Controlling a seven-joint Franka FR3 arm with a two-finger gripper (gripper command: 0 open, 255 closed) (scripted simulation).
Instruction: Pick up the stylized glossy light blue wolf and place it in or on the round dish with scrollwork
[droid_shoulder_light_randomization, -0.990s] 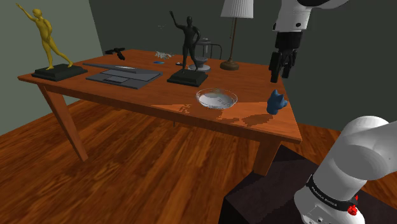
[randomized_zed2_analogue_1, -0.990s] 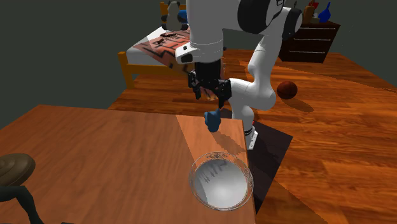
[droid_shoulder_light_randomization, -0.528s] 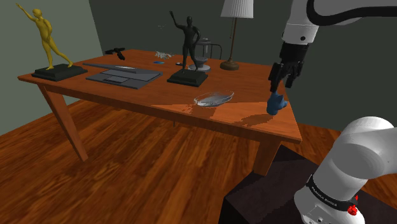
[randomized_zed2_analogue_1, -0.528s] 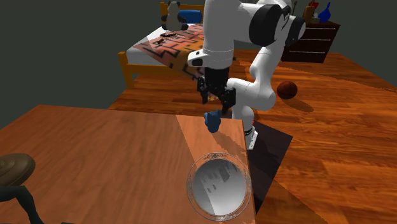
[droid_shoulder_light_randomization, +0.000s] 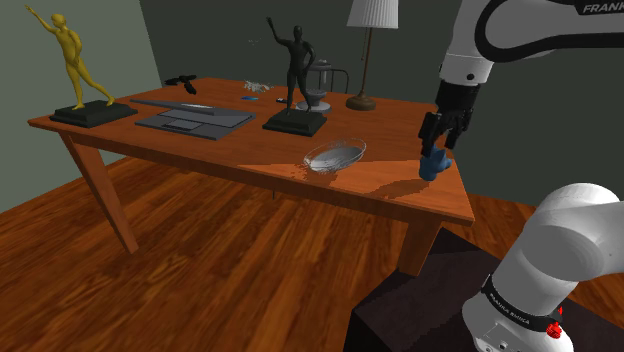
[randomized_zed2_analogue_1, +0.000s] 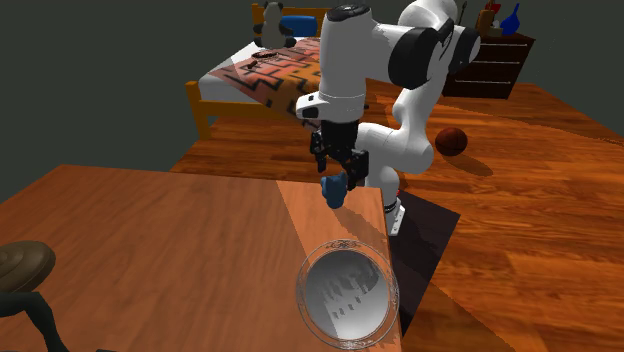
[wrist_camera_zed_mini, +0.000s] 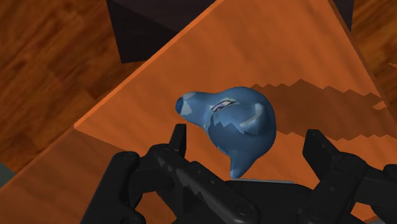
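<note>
Black gripper (wrist_camera_zed_mini: 248, 135) is seen spread wide, lowered around the blue wolf head (wrist_camera_zed_mini: 238, 118), which isn't clasped. The wolf head is sat at a corner of the wooden table (droid_shoulder_light_randomization: 200, 150). Near the wolf head, a clear scrollwork-rimmed dish (randomized_zed2_analogue_1: 300, 290) is tilted.

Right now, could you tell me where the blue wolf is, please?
In the shoulder view, the blue wolf stands by the table edge at that view's right, right of the clear dish and just beneath the open gripper.

Dim room; a brighter patch and jagged shadows cross the table (droid_shoulder_light_randomization: 250, 150).
</note>
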